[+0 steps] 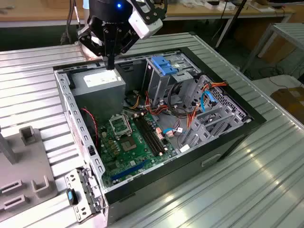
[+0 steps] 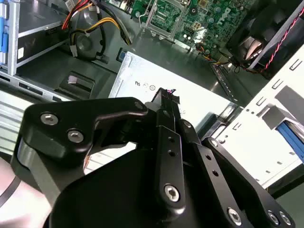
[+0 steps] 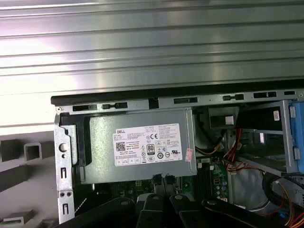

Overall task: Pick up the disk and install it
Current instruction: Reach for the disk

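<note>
Gripper (image 1: 110, 65) hovering over PSU (image 1: 99, 86).
Jaws pressing together, gripping nothing; tips sitting just above PSU's top, near its edge.

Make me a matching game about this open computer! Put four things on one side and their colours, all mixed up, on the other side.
Things:
1. gripper
2. metal box
3. circuit board
4. plastic bracket

Colours:
a. green
b. blue
c. black
d. grey with a white label on top

Right pairs: 1-c, 2-d, 3-a, 4-b.
</note>
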You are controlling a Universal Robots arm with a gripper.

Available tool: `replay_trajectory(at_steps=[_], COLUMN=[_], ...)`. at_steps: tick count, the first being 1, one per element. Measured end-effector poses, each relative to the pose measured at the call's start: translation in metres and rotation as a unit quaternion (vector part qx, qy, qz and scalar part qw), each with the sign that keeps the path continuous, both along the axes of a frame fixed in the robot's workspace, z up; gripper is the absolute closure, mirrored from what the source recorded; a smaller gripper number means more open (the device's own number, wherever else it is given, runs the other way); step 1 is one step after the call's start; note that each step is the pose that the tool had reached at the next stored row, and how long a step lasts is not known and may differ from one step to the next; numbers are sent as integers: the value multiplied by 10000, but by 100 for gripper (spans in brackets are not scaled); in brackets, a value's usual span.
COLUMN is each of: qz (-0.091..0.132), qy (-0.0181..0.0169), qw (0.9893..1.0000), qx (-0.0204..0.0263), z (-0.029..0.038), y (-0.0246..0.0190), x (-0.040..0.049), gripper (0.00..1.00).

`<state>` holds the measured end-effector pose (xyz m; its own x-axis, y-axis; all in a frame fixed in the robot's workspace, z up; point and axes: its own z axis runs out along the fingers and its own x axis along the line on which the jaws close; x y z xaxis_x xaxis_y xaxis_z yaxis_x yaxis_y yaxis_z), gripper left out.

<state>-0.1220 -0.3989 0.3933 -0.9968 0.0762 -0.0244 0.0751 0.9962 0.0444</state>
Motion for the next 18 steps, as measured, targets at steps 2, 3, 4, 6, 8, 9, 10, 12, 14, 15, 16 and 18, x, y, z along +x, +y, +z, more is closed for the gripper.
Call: replay_trajectory(at_steps=[2, 3, 4, 6, 8, 9, 10, 12, 14, 15, 16, 18], qz=[0, 0, 0, 0, 0, 0, 0, 0, 0, 0, 0, 0], qy=[0, 0, 0, 0, 0, 0, 0, 0, 0, 0, 0, 0], qw=[10000, 10000, 10000, 10000, 10000, 10000, 10000, 10000, 10000, 10000, 10000, 10000], qx=[0, 0, 0, 0, 0, 0, 0, 0, 0, 0, 0, 0], z=[0, 0, 0, 0, 0, 0, 0, 0, 0, 0, -1, -1], y=[0, 0, 0, 0, 0, 0, 0, 0, 0, 0, 0, 0], x=[0, 0, 0, 0, 0, 0, 0, 0, -3, -32, -61, -105], gripper=[89, 89, 89, 89, 89, 89, 89, 89, 89, 89, 89, 89])
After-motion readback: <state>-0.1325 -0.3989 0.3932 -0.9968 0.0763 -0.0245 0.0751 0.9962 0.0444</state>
